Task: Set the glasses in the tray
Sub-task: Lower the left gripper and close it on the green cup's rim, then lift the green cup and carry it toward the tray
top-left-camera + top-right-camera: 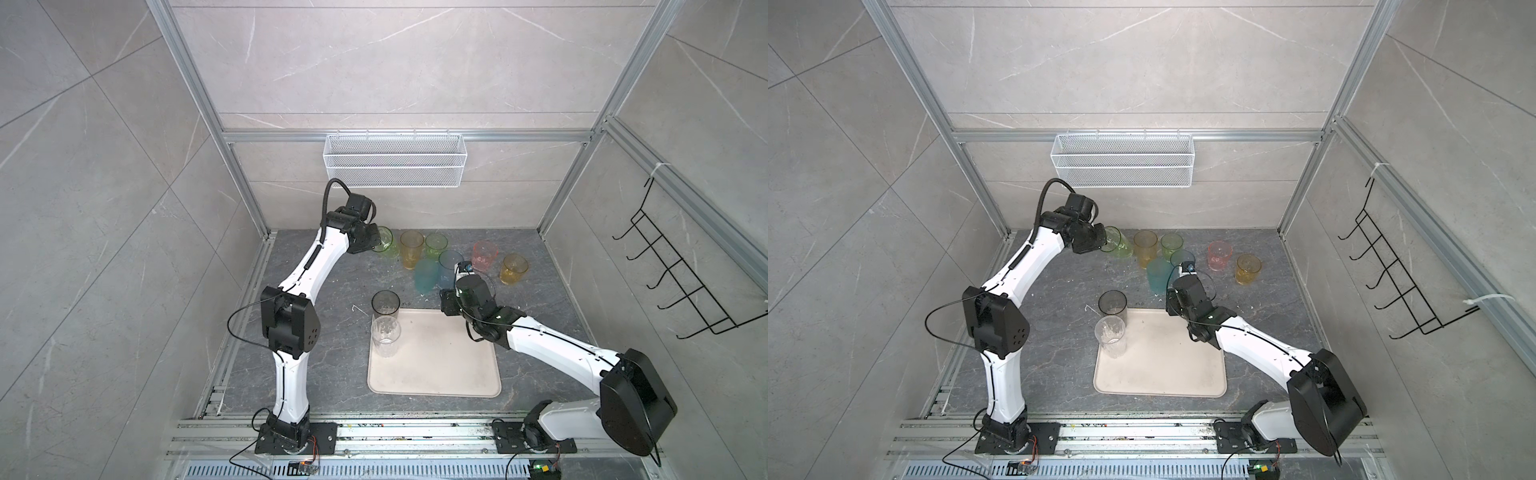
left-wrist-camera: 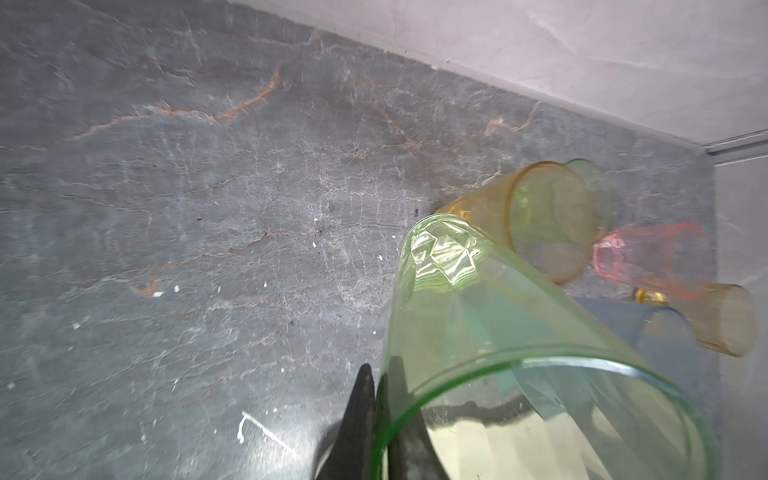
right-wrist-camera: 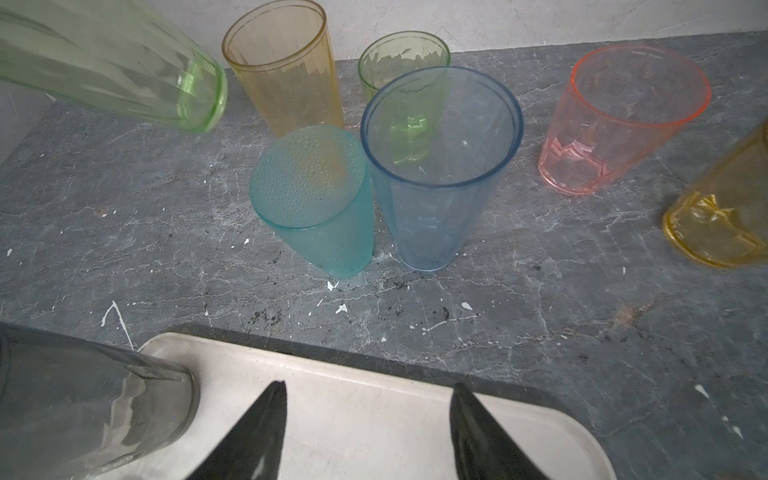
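My left gripper (image 2: 380, 374) is shut on the rim of a tall green glass (image 2: 478, 316), one finger inside and one outside; the glass (image 1: 384, 244) tilts at the back left. My right gripper (image 3: 368, 386) hangs open and empty over the far edge of the cream tray (image 1: 436, 374). On the tray's left side stand a smoky grey glass (image 1: 385, 305) and a clear glass (image 1: 385, 336). Behind the tray stand a tall amber glass (image 3: 286, 70), a short green one (image 3: 399, 58), a blue one (image 3: 436, 174), a teal one (image 3: 316, 203), a pink one (image 3: 615, 120) and a short amber one (image 3: 723, 216).
A white wire basket (image 1: 392, 160) hangs on the back wall. A black hook rack (image 1: 681, 270) is fixed to the right wall. Aluminium frame posts (image 1: 257, 216) border the grey stone counter (image 1: 332, 365).
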Tool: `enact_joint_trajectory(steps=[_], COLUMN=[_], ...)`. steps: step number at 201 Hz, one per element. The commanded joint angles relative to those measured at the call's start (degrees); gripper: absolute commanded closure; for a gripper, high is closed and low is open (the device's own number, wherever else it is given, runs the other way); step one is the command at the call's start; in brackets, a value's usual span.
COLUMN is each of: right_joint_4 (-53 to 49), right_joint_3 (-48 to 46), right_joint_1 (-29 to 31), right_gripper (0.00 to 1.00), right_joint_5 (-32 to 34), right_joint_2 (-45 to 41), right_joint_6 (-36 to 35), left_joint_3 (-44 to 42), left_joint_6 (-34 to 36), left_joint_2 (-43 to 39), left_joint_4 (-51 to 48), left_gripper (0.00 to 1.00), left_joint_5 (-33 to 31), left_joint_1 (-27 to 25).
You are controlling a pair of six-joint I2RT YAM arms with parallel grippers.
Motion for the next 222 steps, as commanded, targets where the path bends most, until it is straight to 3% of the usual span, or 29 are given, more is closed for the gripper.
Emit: enact_joint_trajectory(steps=[1, 124, 177, 222], right_joint_4=[-0.88, -0.91, -0.94, 0.2], right_joint_3=[1.34, 1.49, 1.62, 0.19], right_joint_1=[-0.18, -0.16, -0.16, -0.13], right_gripper=[0.36, 0.36, 0.36, 0.36], right_joint_5=[0.84, 0.85, 0.87, 0.57], right_joint_2=[0.36, 0.93, 1.15, -0.78], right_joint_6=[0.47, 0.53, 0.5, 0.69], left_joint_3=[0.61, -1.13, -1.28, -1.29], left_joint_6=[1.91, 3.79, 4.19, 2.07], left_joint_2=[-6.07, -19.82, -24.09, -27.42], left_joint_4=[-3.91, -17.49, -25.02, -31.77], left_gripper=[1.0, 1.0, 1.0, 1.0], left_joint_5=[-1.48, -1.51, -4.4, -10.91], left_joint_1=[-0.96, -6.93, -15.17, -25.58])
